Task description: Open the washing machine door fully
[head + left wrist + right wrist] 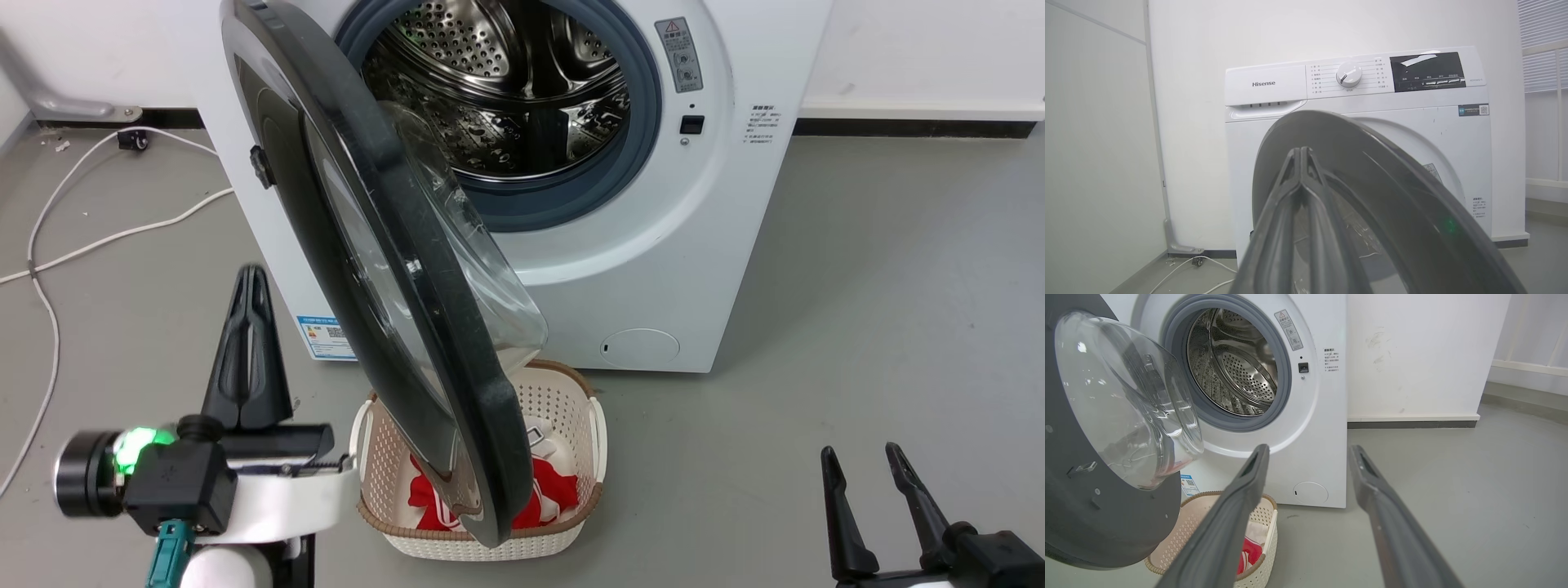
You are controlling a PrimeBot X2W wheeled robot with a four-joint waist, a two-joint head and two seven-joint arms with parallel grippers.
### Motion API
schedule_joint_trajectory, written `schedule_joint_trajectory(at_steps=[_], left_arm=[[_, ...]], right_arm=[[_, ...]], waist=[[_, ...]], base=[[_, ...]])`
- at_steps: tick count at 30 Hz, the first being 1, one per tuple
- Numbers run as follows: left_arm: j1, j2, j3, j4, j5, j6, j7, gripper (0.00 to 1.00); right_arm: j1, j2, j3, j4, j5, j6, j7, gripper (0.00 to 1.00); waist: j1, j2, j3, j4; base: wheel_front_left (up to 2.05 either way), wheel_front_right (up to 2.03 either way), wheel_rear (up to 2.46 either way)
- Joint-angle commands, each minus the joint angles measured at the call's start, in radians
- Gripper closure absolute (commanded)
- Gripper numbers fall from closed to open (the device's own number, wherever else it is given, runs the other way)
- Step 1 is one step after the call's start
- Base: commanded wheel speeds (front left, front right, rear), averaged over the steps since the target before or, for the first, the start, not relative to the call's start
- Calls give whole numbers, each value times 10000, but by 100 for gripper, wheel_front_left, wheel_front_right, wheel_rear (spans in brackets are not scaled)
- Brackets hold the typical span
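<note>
The washing machine door [433, 310] stands partly open, hinged on the robot's left side of the washing machine [718, 245] and swung out so that the head view sees it almost edge-on. Its clear glass bowl [1126, 400] bulges toward the robot's right. The opening behind it is uncovered, showing the perforated steel drum [506, 82] inside the grey gasket [555, 214].

The left gripper [251, 273] is to the left of the door, with its 2 fingers pressed together and nothing between them. In the head view a strip of white machine front shows between it and the door. From the left wrist view the joined fingers [1300, 163] point at the door's glossy outer face (whether they touch it cannot be told).

The right gripper [861, 457] sits low on the right, well apart from the door, with its 2 fingers spread and empty. In the right wrist view they frame the machine's lower front and grey floor.

A cream perforated laundry basket [563, 400] sits on the floor just in front of the machine, with red clothing [555, 494] inside. The door's lower edge crosses in front of it in the head view. A white cable [31, 253] lies on the floor at the far left.
</note>
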Motion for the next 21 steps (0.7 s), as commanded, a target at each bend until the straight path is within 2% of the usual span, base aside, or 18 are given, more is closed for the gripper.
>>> schedule_joint_trajectory(at_steps=[1, 5, 10, 15, 21], left_arm=[[-164, 42, -66, -154, 48, -86, -24, 100], [-606, 46, -576, -990, 190, -257, -24, 100], [-1040, -21, -1838, -1737, 366, -448, -24, 100], [-1411, -88, -3338, -1962, 435, -644, -24, 100], [-1718, -139, -4928, -1822, 343, -654, -24, 100]], right_arm=[[-72, 12, 16, -21, 21, -10, -18, 0], [-92, 14, 82, 6, 45, -10, -18, 0], [-133, 12, 155, 52, 22, -10, -18, 0], [-153, 13, 170, 109, -14, -10, -18, 0], [-215, 13, 300, 197, -13, -10, -18, 0]], waist=[[0, 0, 2, 3], [0, 0, 1, -8], [0, 0, -13, -49], [0, 0, -36, -106], [0, 0, -49, -210]], base=[[0, 0, 0], [0, 0, 0], [0, 0, 0], [0, 0, 0], [0, 0, 0]])
